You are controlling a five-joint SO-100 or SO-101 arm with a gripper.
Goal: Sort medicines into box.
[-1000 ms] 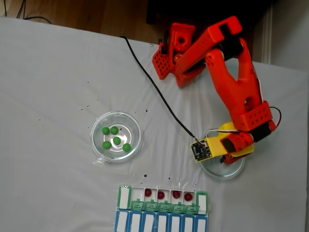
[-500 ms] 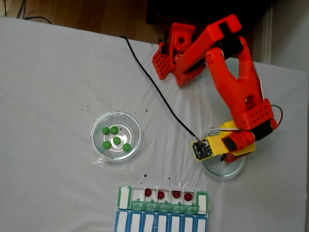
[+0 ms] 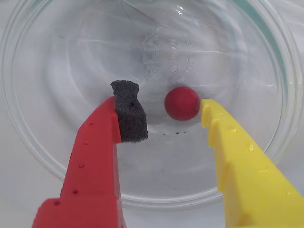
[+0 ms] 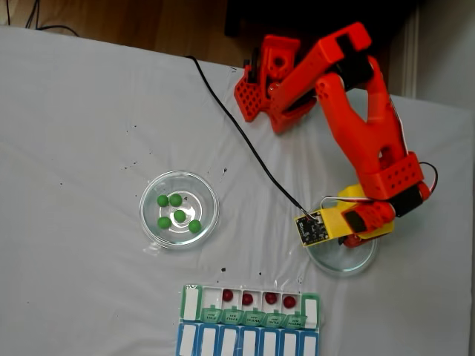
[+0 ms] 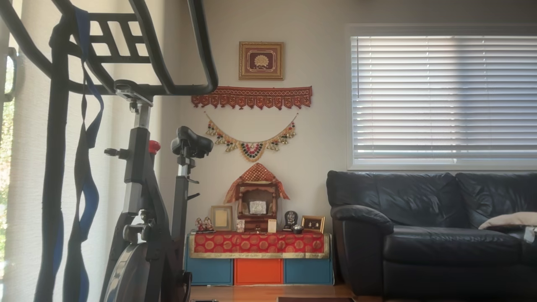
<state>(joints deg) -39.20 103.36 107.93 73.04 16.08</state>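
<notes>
Wrist view: gripper [image 3: 168, 107] spread wide inside a clear glass dish [image 3: 42, 156], frame centre; a dark red ball [image 3: 182, 102] lies between its fingers, touching the yellow one; pill organizer [image 4: 249, 322] sits bottom centre of fixed view.

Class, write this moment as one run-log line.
gripper: open, lowered in clear dish | red ball: between fingers, against yellow one | green balls: in other dish | pill organizer: four red balls

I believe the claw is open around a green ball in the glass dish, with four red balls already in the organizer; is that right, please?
Not quite: the ball between the open claw fingers is red, not green, as the wrist view shows. It does lie in the glass dish, and four red balls sit in the organizer.
</notes>
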